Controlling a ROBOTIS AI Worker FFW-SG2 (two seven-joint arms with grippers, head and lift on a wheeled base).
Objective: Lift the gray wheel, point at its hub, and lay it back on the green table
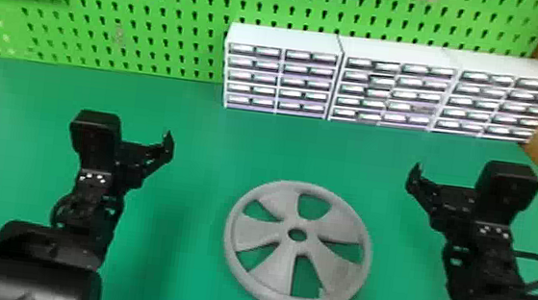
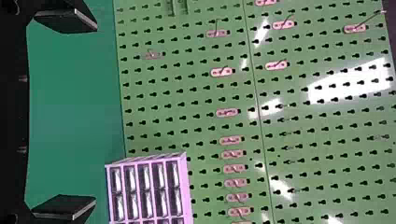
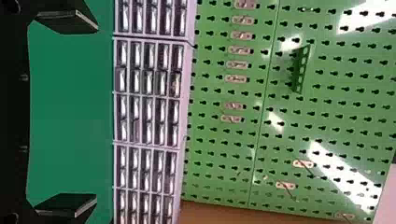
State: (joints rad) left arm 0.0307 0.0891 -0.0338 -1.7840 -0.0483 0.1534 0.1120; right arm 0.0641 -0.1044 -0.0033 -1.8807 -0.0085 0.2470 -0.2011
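On the green table (image 1: 23, 133), the gray wheel (image 1: 263, 277) lies apparently flat at lower centre, round with no long axis to line up. From my right gripper (image 3: 95, 113), at right of the head view, it sits down and to the left; that gripper looks slightly nearer than my left gripper (image 2: 95, 113), from which it sits down and to the right. I have both grippers empty, fingers spread wide, forward of the wheel, so I judge each must come back and inward around the rim, clear of the hub (image 1: 298, 227).
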